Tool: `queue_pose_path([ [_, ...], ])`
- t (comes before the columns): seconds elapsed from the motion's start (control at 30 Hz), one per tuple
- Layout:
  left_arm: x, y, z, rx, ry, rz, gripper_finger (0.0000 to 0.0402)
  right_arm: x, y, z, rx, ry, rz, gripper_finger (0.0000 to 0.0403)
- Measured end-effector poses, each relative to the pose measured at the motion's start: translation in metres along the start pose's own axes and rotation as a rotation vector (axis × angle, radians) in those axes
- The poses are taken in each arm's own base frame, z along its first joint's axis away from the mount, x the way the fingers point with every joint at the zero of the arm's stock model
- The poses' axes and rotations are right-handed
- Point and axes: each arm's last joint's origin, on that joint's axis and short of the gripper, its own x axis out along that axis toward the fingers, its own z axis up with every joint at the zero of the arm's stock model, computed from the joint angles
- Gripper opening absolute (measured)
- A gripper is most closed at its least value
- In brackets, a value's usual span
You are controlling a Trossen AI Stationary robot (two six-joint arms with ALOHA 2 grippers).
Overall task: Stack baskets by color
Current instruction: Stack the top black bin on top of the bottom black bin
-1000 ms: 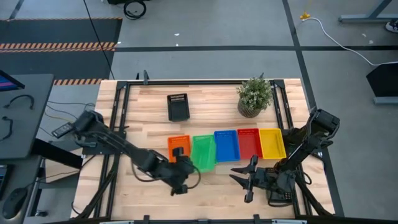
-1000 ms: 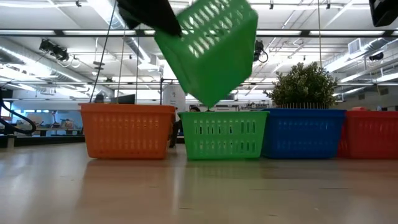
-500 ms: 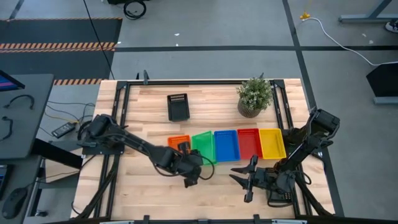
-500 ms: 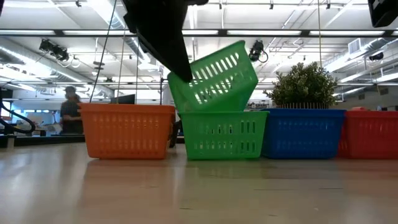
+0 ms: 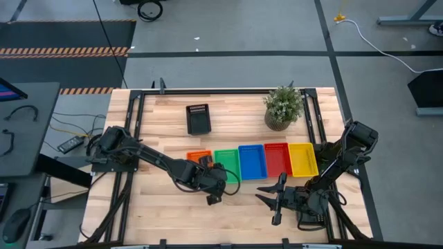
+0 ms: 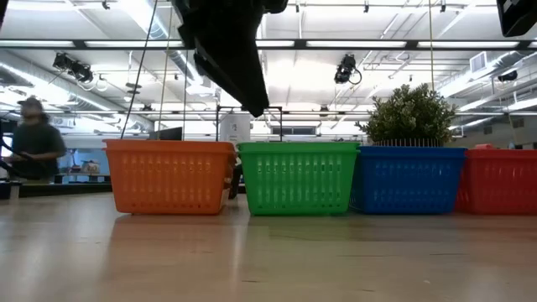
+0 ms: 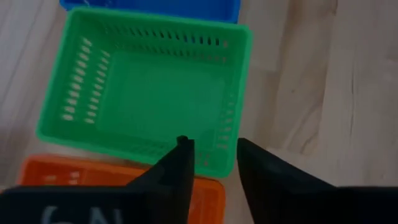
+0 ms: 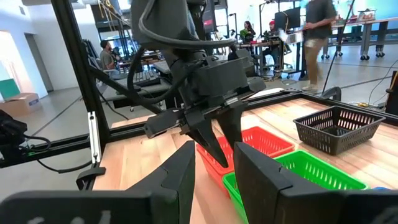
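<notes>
Five baskets stand in a row on the table: orange, green, blue, red and yellow. A black basket sits apart toward the far edge. My left gripper is open over the green basket's near corner beside the orange one. In the low view its fingertip hangs above the green rim without touching. My right gripper is open and level near the front edge, pointing toward the table's left.
A potted plant stands at the far right behind the row. Bare wood lies between the row and the front edge. People move in the room beyond the table.
My left gripper has gone down and toward the table's right with a tilted green basket, set it into the green basket in the row and let go. That basket now sits level inside the other, and the fingers stand just above its rim.
</notes>
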Motion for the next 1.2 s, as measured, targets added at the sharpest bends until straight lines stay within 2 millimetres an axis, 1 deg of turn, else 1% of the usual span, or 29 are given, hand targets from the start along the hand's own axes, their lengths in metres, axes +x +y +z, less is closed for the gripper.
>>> queue_pose_path([
  [0.07, 0.0, 0.001, 0.002, 0.037, -0.002, -0.008, 0.0143, 0.0, 0.0, 0.0, 0.0, 0.0, 0.0, 0.0115],
  [0.13, -0.006, 0.001, 0.005, 0.084, 0.006, -0.022, 0.0154, 0.0, 0.0, 0.0, 0.0, 0.0, 0.0, 0.0115],
  [0.23, -0.032, 0.004, 0.013, 0.138, -0.022, -0.034, 0.0158, 0.0, 0.0, 0.0, 0.0, 0.0, 0.002, 0.0115],
  [0.33, -0.061, 0.016, 0.01, 0.189, -0.013, -0.01, 0.0149, -0.003, 0.001, 0.0, -0.001, 0.002, 0.011, 0.0115],
  [0.4, -0.078, 0.033, 0.004, 0.191, 0.03, 0.02, 0.0139, -0.004, 0.002, -0.001, -0.007, 0.005, 0.017, 0.0115],
  [0.5, -0.097, 0.065, -0.01, 0.157, 0.07, 0.06, 0.0123, -0.007, 0.003, -0.002, -0.02, 0.012, 0.025, 0.0115],
  [0.6, -0.102, 0.099, -0.033, 0.128, 0.082, 0.076, 0.0114, -0.007, 0.003, -0.005, -0.019, 0.024, 0.027, 0.0115],
  [0.67, -0.1, 0.12, -0.052, 0.115, 0.059, 0.077, 0.0113, -0.007, 0.002, -0.007, -0.016, 0.034, 0.025, 0.0115],
  [0.73, -0.094, 0.14, -0.07, 0.103, -0.003, 0.083, 0.0114, -0.005, 0.001, -0.009, -0.016, 0.043, 0.016, 0.0115],
  [0.83, -0.078, 0.164, -0.094, 0.087, -0.113, 0.089, 0.012, 0.0, -0.001, -0.01, -0.016, 0.046, -0.002, 0.0115],
  [0.9, -0.065, 0.176, -0.106, 0.071, -0.199, 0.103, 0.0128, 0.004, -0.004, -0.01, -0.015, 0.043, -0.018, 0.0115],
  [1.0, -0.046, 0.195, -0.116, 0.019, -0.327, 0.143, 0.0145, 0.011, -0.007, -0.009, -0.015, 0.039, -0.045, 0.0115],
  [1.07, -0.036, 0.207, -0.121, -0.012, -0.37, 0.126, 0.016, 0.017, -0.01, -0.009, -0.015, 0.038, -0.059, 0.0115],
  [1.13, -0.027, 0.217, -0.123, -0.024, -0.38, 0.093, 0.0176, 0.021, -0.012, -0.009, -0.014, 0.039, -0.054, 0.0115],
  [1.2, -0.019, 0.227, -0.127, -0.017, -0.335, 0.079, 0.0189, 0.027, -0.014, -0.009, -0.011, 0.042, -0.047, 0.0115],
])
